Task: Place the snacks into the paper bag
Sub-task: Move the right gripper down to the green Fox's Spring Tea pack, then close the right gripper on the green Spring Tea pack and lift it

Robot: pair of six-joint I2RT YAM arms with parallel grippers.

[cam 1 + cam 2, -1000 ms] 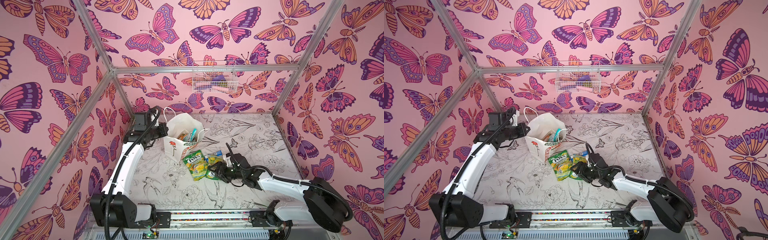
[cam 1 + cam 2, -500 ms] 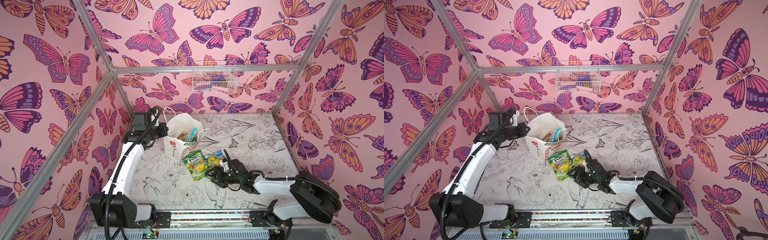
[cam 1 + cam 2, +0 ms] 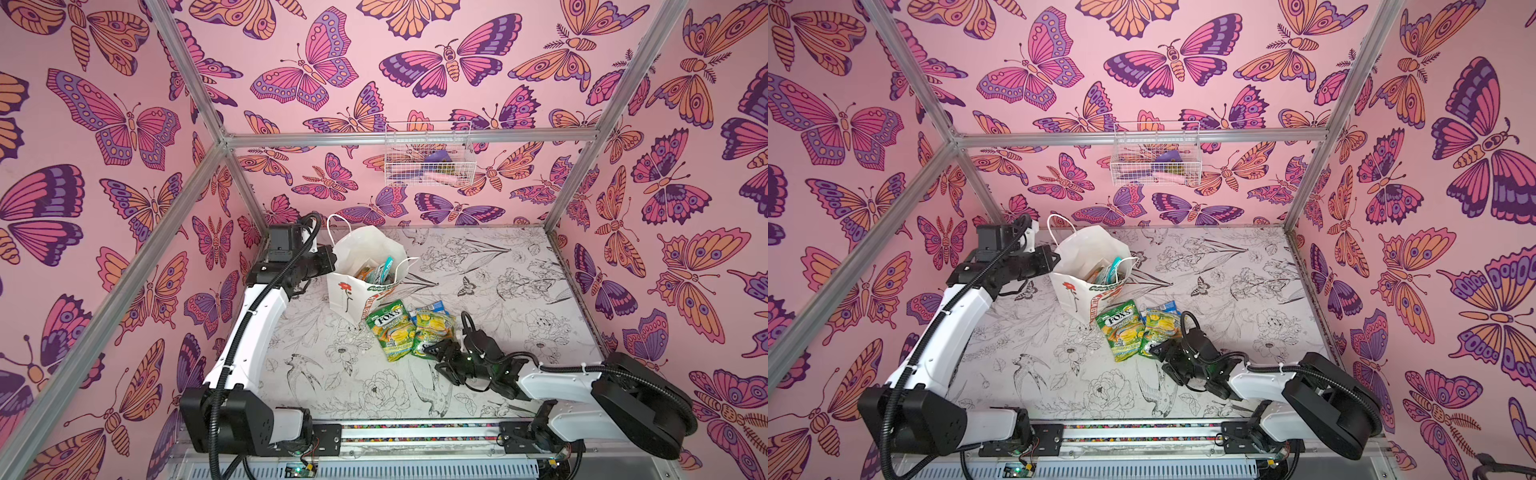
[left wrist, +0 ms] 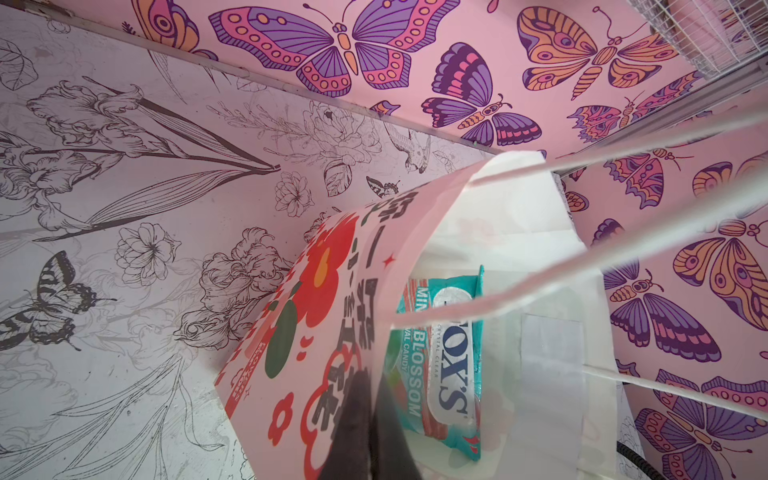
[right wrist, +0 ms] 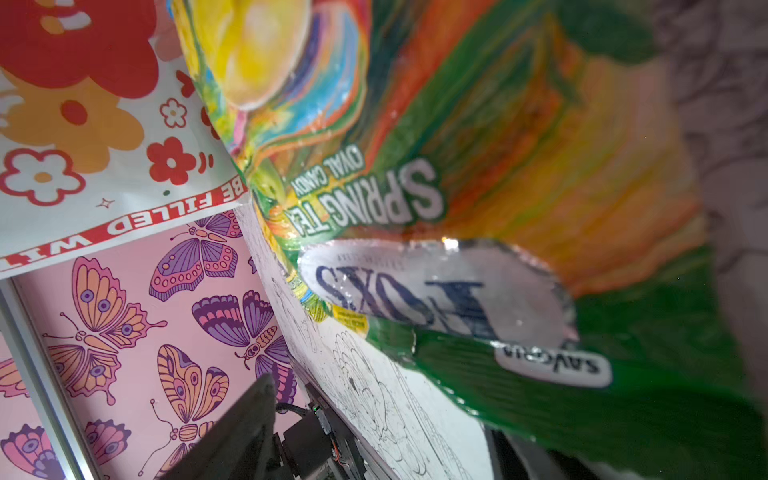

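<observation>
Paper bag stands upright at the back left of the table, mouth open, red flower facing forward. Left gripper is at the bag's left rim; in the left wrist view its dark fingers are pinched shut on the bag's printed side wall, with the paper between them. Inside the bag are a teal packet lying against that wall and an orange packet beside it, both seen through the mouth in both top views. On the table just in front of the bag, a first green packet lies flat and touches the bag's base. A second green packet lies just to its right, their edges overlapping. A small blue-and-white packet pokes out from behind the second one. Right gripper sits low over the table at the near edge of the second green packet, jaws spread wide and nothing clamped. The right wrist view is filled by that packet very close up and blurred. One finger shows there, clear of the wrapper; contact by the other can't be made out. Wire basket hangs on the back wall with a few things in it, too small to identify.
</observation>
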